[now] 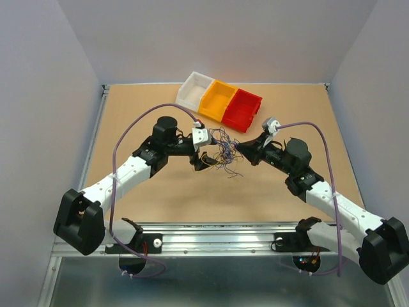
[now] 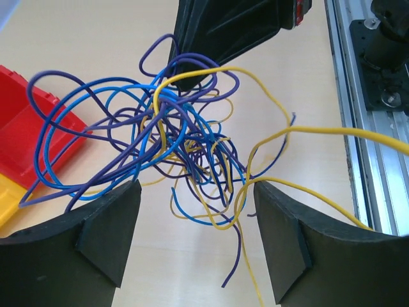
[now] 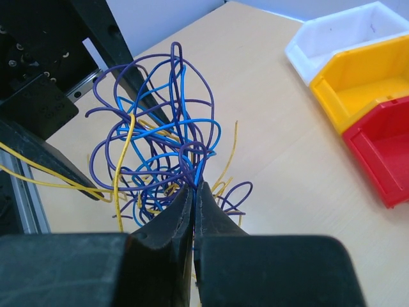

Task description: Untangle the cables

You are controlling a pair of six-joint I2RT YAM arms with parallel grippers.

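Note:
The cables are a tangle of thin blue, purple and yellow wires, held above the table between the two arms. My right gripper is shut on the tangle's right side; in the right wrist view its tips pinch blue and purple strands of the cables. My left gripper is open just left of the tangle. In the left wrist view the cables hang ahead of its spread fingers, and a yellow strand runs off to the right past the right finger.
Three bins stand in a row at the back: white, yellow and red. The red bin is close to the tangle's far side. A metal rail runs along the near table edge.

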